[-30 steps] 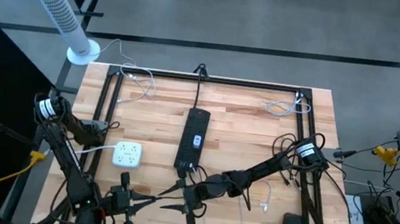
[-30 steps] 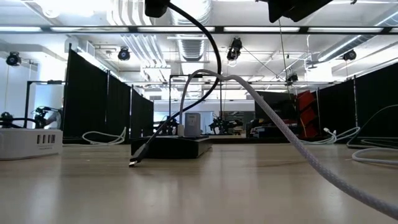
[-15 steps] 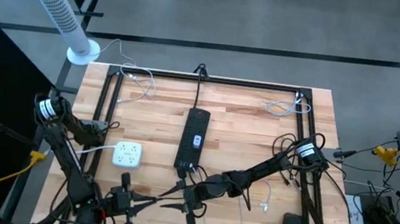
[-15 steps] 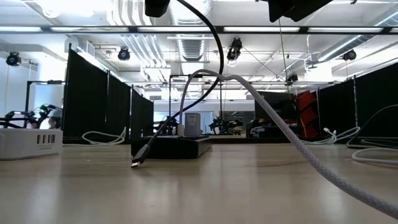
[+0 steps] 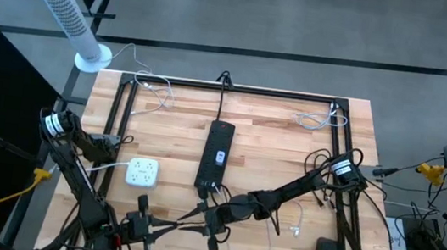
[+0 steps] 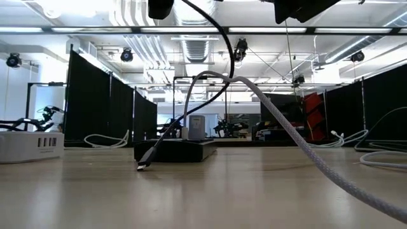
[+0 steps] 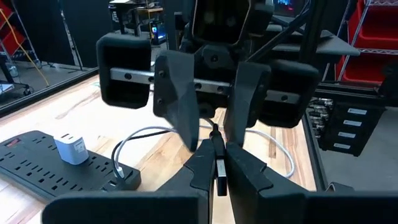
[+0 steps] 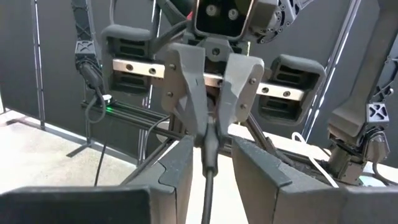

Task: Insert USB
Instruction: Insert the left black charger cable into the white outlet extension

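A black USB cable's plug (image 7: 217, 154) sits between the fingers of my left gripper (image 7: 217, 163), which is shut on it near the table's front edge (image 5: 188, 220). My right gripper (image 8: 211, 147) faces it head-on (image 5: 205, 218), open. Its fingers (image 7: 180, 118) stand on either side of the cable (image 8: 206, 180) just past the plug, with a gap on each side. In the low view the black cable arcs down and a second plug end (image 6: 141, 166) rests on the table before the black power strip (image 5: 216, 154). My left gripper pinches the black plug body (image 7: 217, 149) between its two fingertips, level, coming from the table's left. The plug lies along the fingers, lifted clear of the table. Its cable (image 8: 210, 142) leaves the fingertips toward the right gripper.
A white socket hub (image 5: 142, 172) lies left of the power strip, which carries a white charger (image 5: 220, 157). A grey braided cable (image 6: 299, 143) crosses the low view. White cables lie on the wood at the near right (image 5: 264, 249). A black frame (image 5: 236, 90) edges the table.
The black cable's arc has shifted a little toward the table's right, and its low plug end has slid slightly the same way along the table. My left gripper has turned a little at the wrist while staying in place.
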Motion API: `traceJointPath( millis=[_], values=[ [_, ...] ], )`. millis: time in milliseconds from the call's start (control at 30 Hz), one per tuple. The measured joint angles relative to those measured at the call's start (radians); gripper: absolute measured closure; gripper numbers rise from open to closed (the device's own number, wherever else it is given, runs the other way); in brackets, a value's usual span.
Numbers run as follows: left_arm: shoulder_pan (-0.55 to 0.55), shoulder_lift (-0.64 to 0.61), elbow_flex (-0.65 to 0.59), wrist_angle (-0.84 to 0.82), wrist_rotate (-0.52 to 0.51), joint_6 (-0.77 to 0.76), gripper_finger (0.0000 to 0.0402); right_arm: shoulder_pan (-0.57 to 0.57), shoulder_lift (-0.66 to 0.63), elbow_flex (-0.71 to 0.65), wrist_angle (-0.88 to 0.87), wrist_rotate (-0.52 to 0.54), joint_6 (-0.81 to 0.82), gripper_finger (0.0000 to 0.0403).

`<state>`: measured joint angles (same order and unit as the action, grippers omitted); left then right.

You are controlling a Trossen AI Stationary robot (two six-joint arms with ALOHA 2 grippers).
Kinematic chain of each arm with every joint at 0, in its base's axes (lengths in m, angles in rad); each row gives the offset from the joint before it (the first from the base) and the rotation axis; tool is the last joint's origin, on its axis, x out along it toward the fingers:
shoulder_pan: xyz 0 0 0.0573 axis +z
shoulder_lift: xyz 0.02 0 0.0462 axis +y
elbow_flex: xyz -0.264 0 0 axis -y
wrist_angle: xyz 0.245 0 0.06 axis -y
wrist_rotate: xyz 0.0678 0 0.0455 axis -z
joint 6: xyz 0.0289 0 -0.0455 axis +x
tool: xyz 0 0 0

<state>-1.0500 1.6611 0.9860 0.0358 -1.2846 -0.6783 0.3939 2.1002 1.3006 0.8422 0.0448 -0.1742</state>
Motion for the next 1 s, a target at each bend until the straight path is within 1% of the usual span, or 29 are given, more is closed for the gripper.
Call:
traceJointPath(
  millis=[133, 233, 333, 533, 800, 1000],
  values=[
    [0.0, 0.0, 0.0, 0.043, 0.0, 0.054, 0.0387, 0.0, 0.0, 0.0, 0.001, 0.0, 0.003, 0.03],
    [0.0, 0.0, 0.001, 0.051, 0.001, 0.064, 0.0387, 0.0, 0.0, 0.0, 0.0, 0.0, 0.003, 0.0294],
    [0.0, 0.0, 0.001, 0.051, 0.001, 0.064, 0.0387, 0.0, 0.0, 0.0, 0.001, 0.0, 0.003, 0.0296],
    [0.0, -0.001, 0.001, 0.049, 0.001, 0.064, 0.0387, 0.0, 0.0, 0.0, 0.001, 0.0, -0.006, 0.0326],
    [0.0, -0.001, 0.001, 0.044, -0.002, 0.065, 0.0387, 0.001, 0.0, 0.0, 0.0, -0.004, -0.011, 0.0383],
    [0.0, -0.002, 0.001, 0.044, 0.004, 0.067, 0.0387, 0.001, 0.0, 0.0, -0.001, -0.004, -0.009, 0.0386]
  ],
)
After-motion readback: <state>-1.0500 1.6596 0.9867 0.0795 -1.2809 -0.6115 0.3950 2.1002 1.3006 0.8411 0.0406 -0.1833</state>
